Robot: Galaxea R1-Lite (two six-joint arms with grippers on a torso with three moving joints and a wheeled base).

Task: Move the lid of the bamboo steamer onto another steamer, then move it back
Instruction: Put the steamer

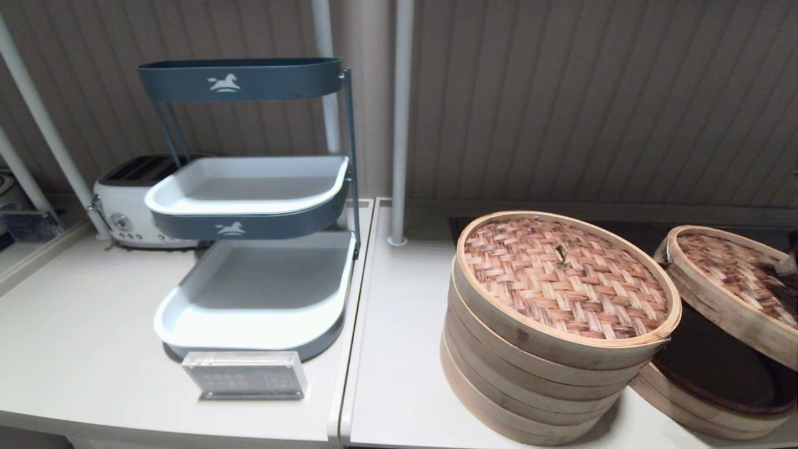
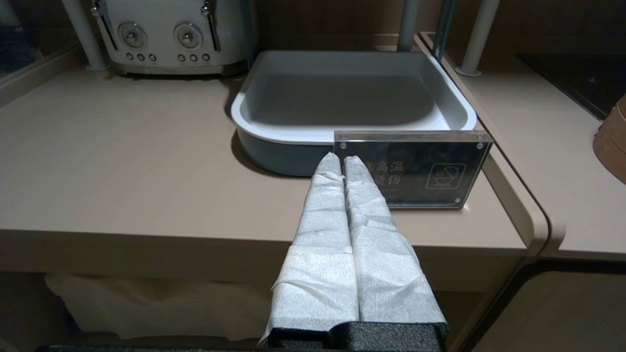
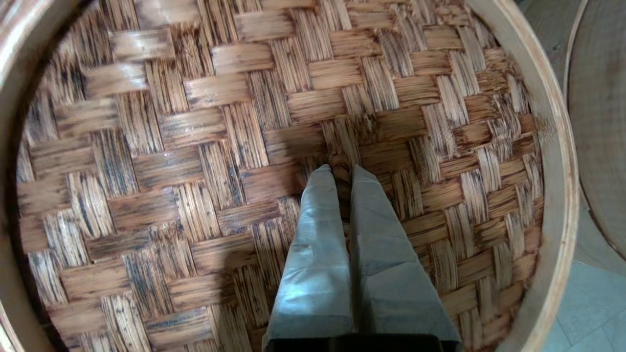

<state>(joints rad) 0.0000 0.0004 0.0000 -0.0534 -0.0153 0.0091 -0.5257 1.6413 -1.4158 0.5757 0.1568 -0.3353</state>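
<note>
The right gripper point(image 3: 341, 168) has its cloth-wrapped fingers point(image 3: 320, 234) pinched together on the small dark loop handle at the centre of the bamboo steamer lid point(image 3: 205, 146). In the head view this lid point(image 1: 735, 284) hangs tilted at the far right, raised above a low steamer point(image 1: 717, 380). Beside it stands the tall steamer stack point(image 1: 536, 380), covered by its own woven lid point(image 1: 564, 280). The left gripper point(image 2: 341, 159), fingers pressed together and empty, faces an acrylic sign point(image 2: 415, 168) bearing Chinese characters including "高温".
</note>
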